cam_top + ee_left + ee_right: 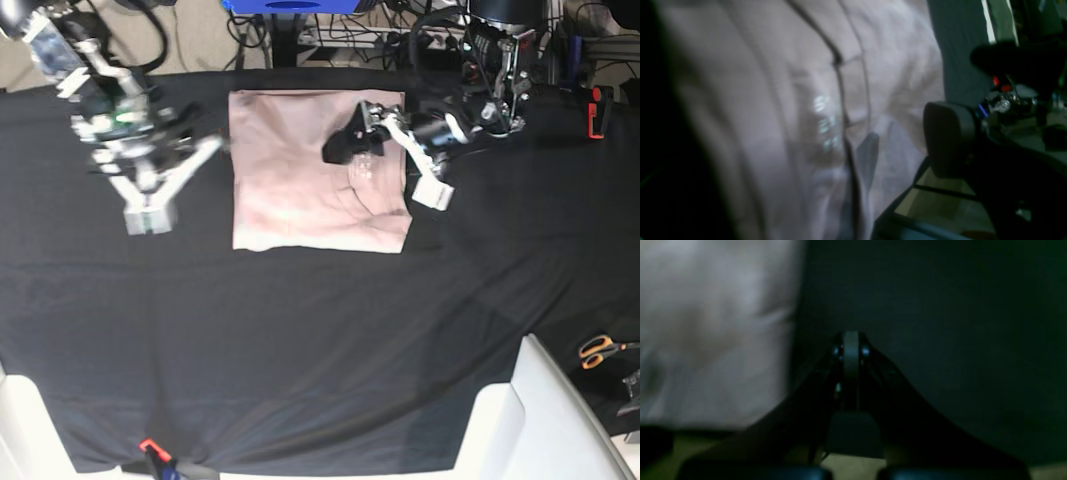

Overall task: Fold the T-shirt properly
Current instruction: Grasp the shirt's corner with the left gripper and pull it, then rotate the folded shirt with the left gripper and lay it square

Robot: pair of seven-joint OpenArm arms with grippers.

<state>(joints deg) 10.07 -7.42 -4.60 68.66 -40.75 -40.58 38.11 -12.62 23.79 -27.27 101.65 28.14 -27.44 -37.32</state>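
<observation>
T-shirt (305,170) folded flat on worktop (320,330).
Left gripper (400,150) jaws spread over its edge; right gripper (147,213) jaws closed, empty.

The T-shirt (300,180) lies folded on the black cloth (320,340), toward the far edge; the left gripper (345,147) hangs over its right part; the right gripper (148,215) sits left of it, apart; scissors (600,349) lie at the near right.
</observation>
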